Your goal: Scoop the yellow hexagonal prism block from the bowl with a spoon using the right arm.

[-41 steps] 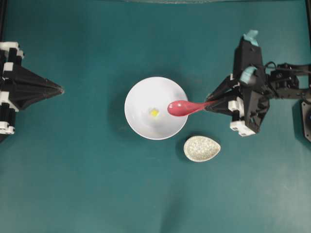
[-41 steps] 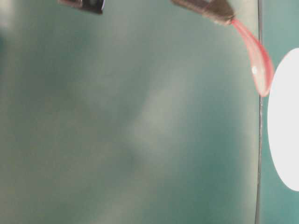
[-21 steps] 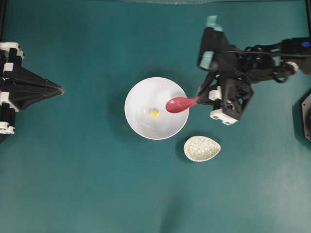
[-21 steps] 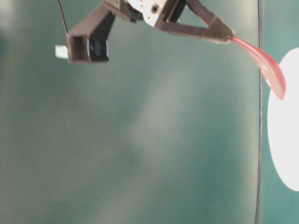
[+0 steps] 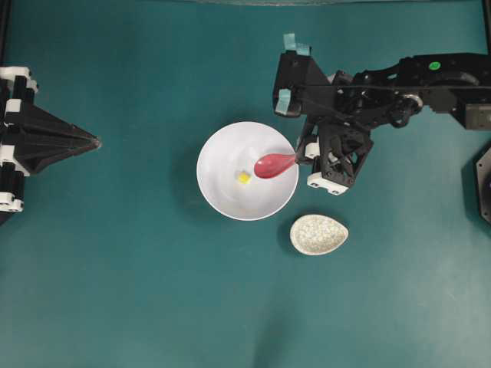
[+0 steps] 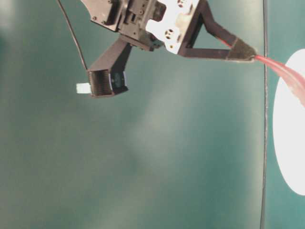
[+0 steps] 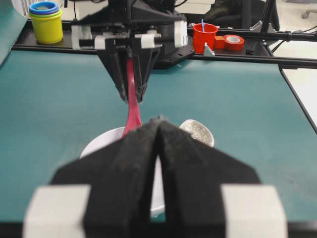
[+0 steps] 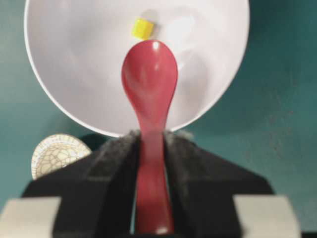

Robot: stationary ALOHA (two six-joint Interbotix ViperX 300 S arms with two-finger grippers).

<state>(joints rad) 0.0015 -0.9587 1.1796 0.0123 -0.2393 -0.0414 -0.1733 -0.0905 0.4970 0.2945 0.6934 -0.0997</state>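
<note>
Right arm (image 5: 399, 80) reached further left — spoon (image 5: 270, 165) over bowl (image 5: 222, 195)

The right arm (image 5: 399, 80) is seen stretched in from the 3 o'clock edge of the overhead view, its wrist bent downward and toward 9 o'clock. The right gripper (image 5: 298, 159) is clamped tight, a spoon (image 5: 270, 165) handle being pinched between its two black fingers (image 8: 111, 168). The left gripper (image 5: 93, 142) is held at the 9 o'clock edge, pointed toward 3 o'clock, its jaws pressed together with nothing between them.
</note>
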